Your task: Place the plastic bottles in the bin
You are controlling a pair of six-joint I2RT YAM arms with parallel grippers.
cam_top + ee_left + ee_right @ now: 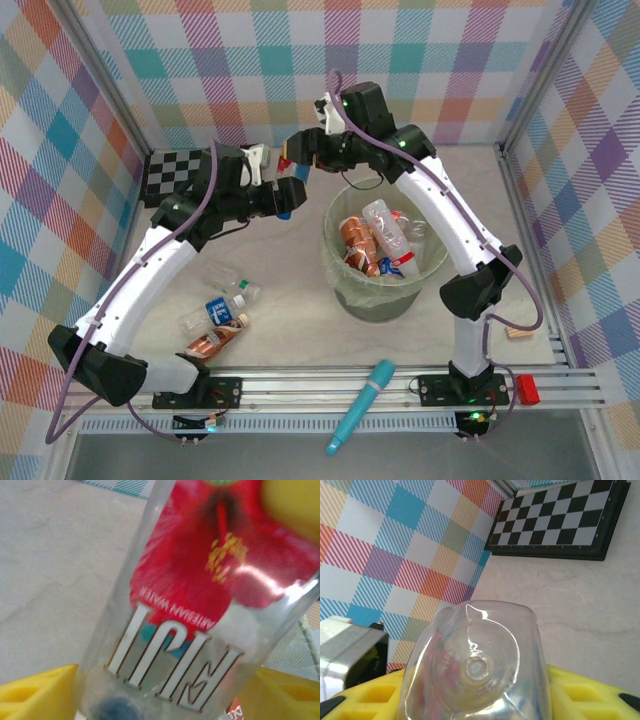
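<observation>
A clear plastic bottle (200,580) with a red flower label and a blue cap (287,207) hangs in the air left of the bin (329,236), between both grippers. My right gripper (298,150) (475,690) is shut on its base end (477,667), yellow fingers (585,695) pressed to both sides. My left gripper (283,195) (167,692) stands open around the cap end, with a sliver of gap beside its right finger (290,695). Several bottles (372,238) lie inside the pale-green bin. Three more bottles (222,305) (215,340) lie on the table at front left.
A checkerboard (175,170) (560,520) lies flat at the back left corner. A teal pen-shaped tube (362,405) lies across the front rail. A red block (527,390) and a small wooden piece (517,330) sit at the front right. Plaid walls enclose the table.
</observation>
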